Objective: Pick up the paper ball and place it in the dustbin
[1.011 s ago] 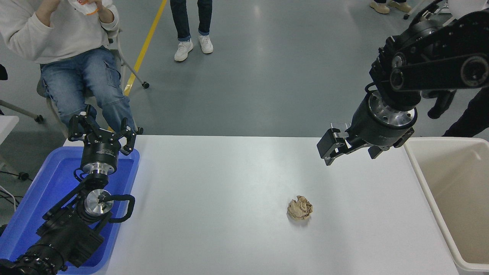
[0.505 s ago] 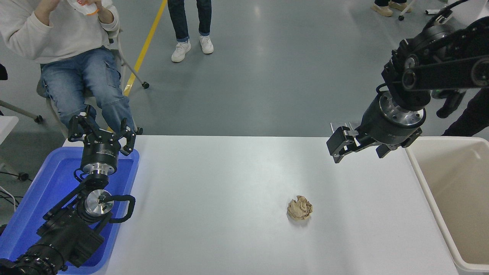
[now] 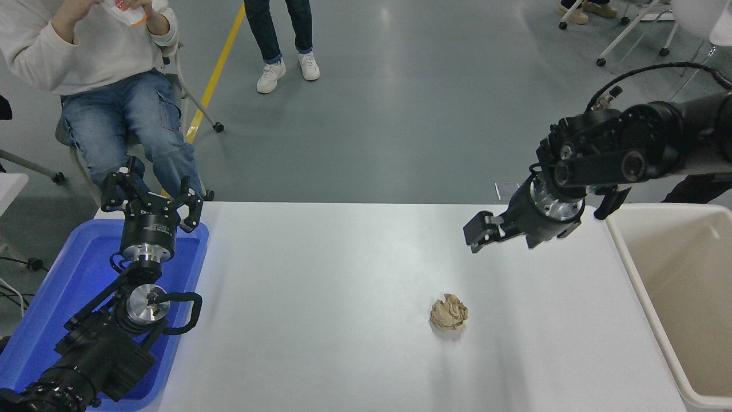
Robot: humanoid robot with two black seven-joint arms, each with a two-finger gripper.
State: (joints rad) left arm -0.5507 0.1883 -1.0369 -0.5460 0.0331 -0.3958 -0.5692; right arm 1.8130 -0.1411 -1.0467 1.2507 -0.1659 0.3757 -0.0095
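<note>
Right gripper (image 3: 479,231) hovers empty near the table's far right edge, fingers' spread unclear, paper ball (image 3: 449,312) lying toward the near edge, slightly left of it (left arm far off).

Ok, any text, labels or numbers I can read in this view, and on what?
Nothing legible.
Left gripper: small white print on its black body, too small to read.
Right gripper: no print readable.
Paper ball, dustbin, blue tray, white table: no markings visible.
</note>
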